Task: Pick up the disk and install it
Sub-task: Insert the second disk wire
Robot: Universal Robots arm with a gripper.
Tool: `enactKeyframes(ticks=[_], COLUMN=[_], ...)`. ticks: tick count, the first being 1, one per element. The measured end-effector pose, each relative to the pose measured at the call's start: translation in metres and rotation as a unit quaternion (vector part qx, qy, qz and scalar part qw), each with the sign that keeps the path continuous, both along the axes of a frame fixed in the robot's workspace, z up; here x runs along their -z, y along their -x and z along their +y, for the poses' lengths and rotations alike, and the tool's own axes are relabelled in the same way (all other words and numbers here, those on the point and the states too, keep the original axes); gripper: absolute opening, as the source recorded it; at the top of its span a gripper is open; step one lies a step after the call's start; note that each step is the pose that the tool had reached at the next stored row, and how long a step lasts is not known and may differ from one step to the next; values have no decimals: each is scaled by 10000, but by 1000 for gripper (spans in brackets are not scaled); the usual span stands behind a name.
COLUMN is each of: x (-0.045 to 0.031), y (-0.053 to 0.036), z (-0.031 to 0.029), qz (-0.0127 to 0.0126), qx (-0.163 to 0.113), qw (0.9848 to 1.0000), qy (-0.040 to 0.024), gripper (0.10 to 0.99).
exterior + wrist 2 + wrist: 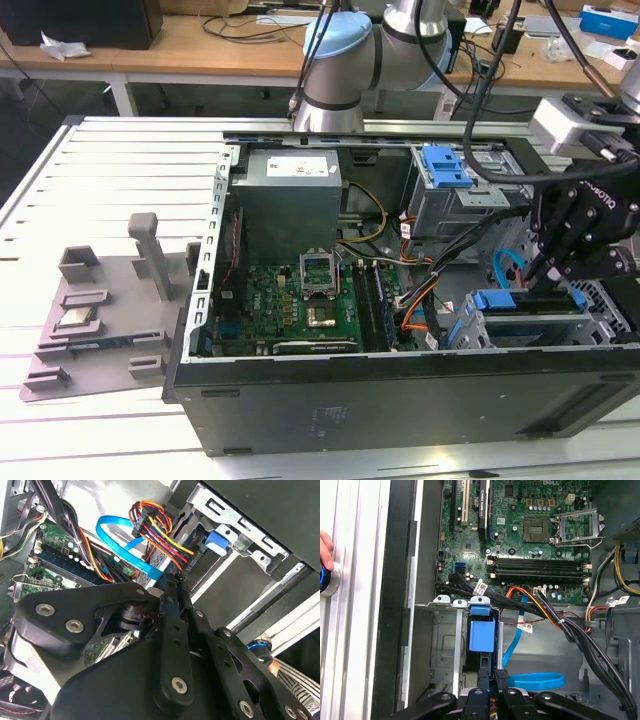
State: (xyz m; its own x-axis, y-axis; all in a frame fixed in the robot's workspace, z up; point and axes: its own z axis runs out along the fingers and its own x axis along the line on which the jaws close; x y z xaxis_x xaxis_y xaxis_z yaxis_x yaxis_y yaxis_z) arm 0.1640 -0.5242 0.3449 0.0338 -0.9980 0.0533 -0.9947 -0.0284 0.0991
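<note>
The disk stands on edge in the metal drive bay at the front corner of the open computer case, its blue caddy showing on top. In the first wrist view my gripper hovers right over the disk's cable end, its black fingers nearly closed with a narrow gap between them. In the exterior view the gripper hangs over the bay at the exterior view's right. The second wrist view shows the fingertips nearly shut beside a blue cable plug and a bundle of coloured wires.
The case lies open with its motherboard, power supply and a second cage with a blue latch. Loose cables cross beside the bay. A grey fixture sits to the exterior view's left. A person's fingers rest by a blue-lit button.
</note>
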Motion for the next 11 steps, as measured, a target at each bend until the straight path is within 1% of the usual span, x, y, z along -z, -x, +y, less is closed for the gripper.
enactKeyframes(ticks=[7, 9, 11], x=[39, 73, 85], y=[0, 0, 0], z=[-1, -3, -2], qz=[0, 0, 0], qx=[0, 0, 0], qw=[10000, 10000, 10000], qy=[0, 4, 4], gripper=[161, 161, 161])
